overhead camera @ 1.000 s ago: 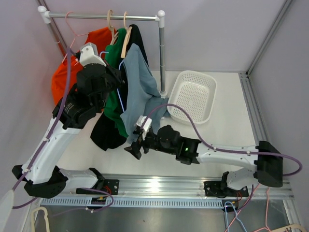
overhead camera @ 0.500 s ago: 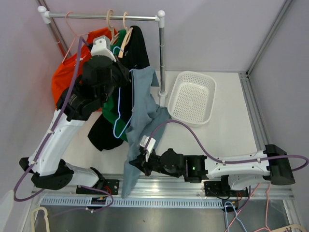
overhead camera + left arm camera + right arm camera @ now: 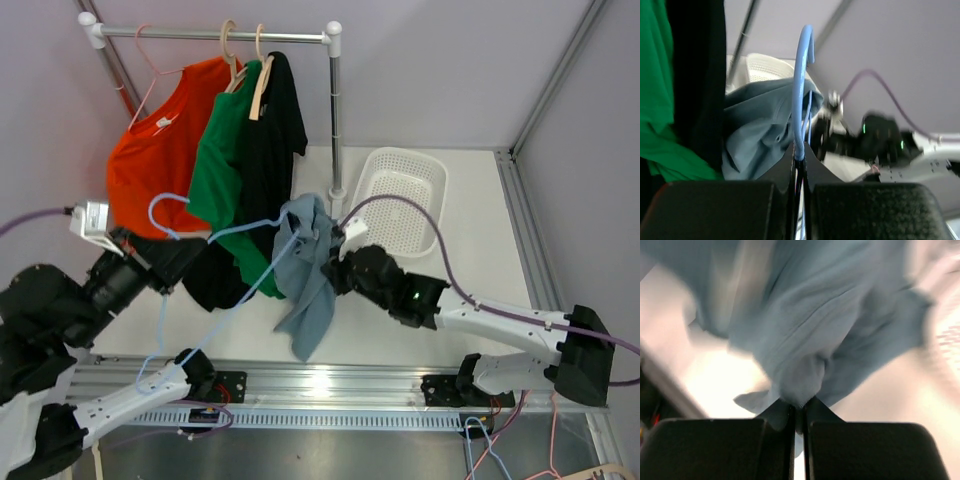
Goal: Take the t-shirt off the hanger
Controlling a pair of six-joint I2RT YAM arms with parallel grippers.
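**A:** Where is the grey-blue t-shirt [image 3: 308, 285] found?

**B:** Mid-bench [image 3: 480, 262], at 6 o'clock of the rack post [image 3: 336, 120], draped off one arm of the light blue hanger [image 3: 799, 100]. A fold is pinched by the right gripper [image 3: 799, 412]. The hanger's neck is clamped in the left gripper [image 3: 799, 159], which is pressed together on the wire at 9 o'clock of the shirt.

**A:** What could be spoiled from here?

**B:** One hanger arm appears to be lodged inside the cloth. If the two are drawn apart on a poor line, the wire may be caught in the collar or a sleeve. The fabric may then be stretched, or dragged out of that thin pinch. The green t-shirt [image 3: 225, 170], at 10 o'clock, could also be snagged by the wire.
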